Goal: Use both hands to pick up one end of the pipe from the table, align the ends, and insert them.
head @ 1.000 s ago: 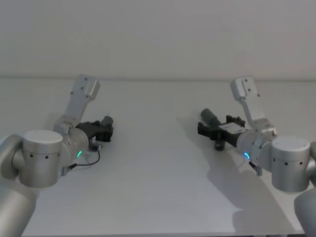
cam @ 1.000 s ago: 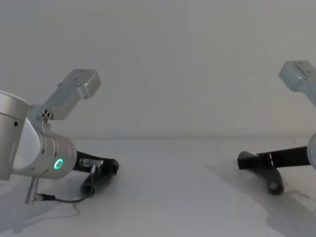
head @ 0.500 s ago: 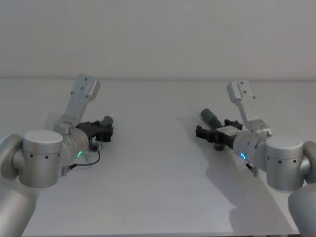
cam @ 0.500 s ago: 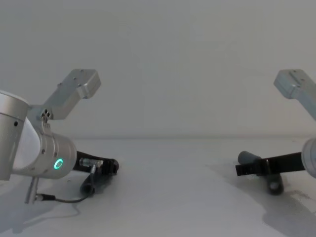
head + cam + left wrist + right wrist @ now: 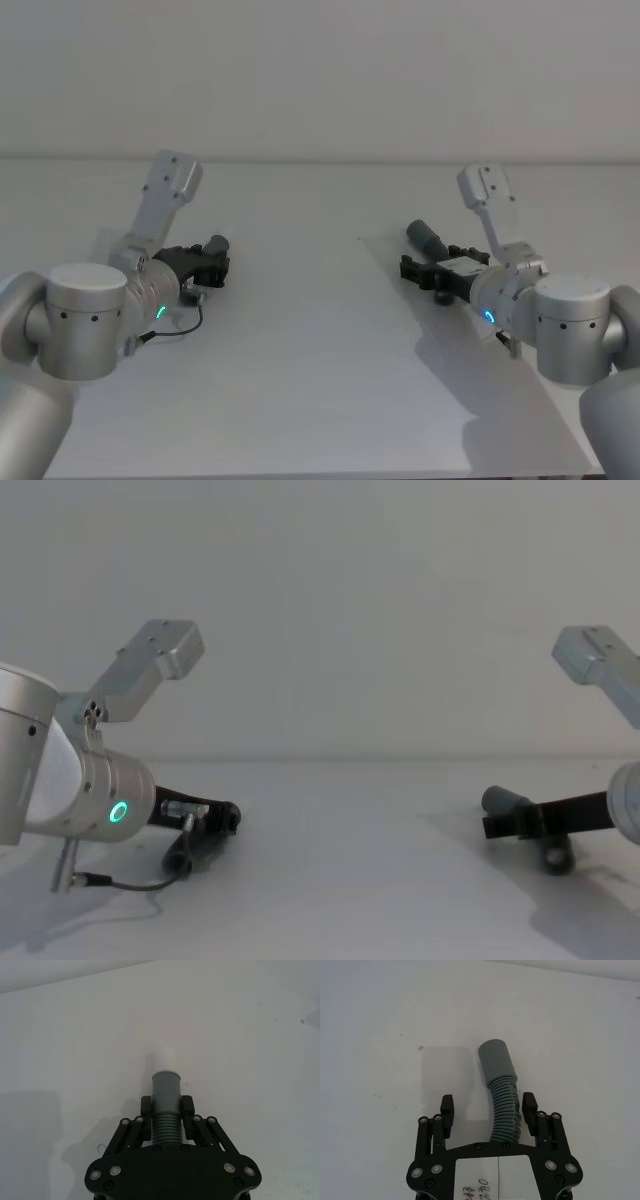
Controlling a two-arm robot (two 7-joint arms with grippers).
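On the left of the white table point(image 5: 300, 340), my left gripper point(image 5: 215, 262) lies low and is shut on the ribbed part of one grey pipe piece point(image 5: 165, 1090). That piece's whitish tip point(image 5: 164, 1058) sticks out past the fingers. On the right, my right gripper point(image 5: 420, 268) is open and straddles the ribbed section point(image 5: 505, 1110) of the other pipe piece. A gap shows beside one finger point(image 5: 447, 1109). The smooth grey collar point(image 5: 497, 1062) of this piece points away beyond the fingertips and rests on the table. In the chest view the right gripper point(image 5: 500, 825) is level, just above the surface.
A thin black cable point(image 5: 130, 884) loops on the table by the left arm. A pale wall point(image 5: 320, 70) rises behind the table's far edge. Bare white table lies between the two arms.
My right gripper has tipped down to level and shifted slightly along the ribbed pipe piece. The left arm and its piece have not moved.
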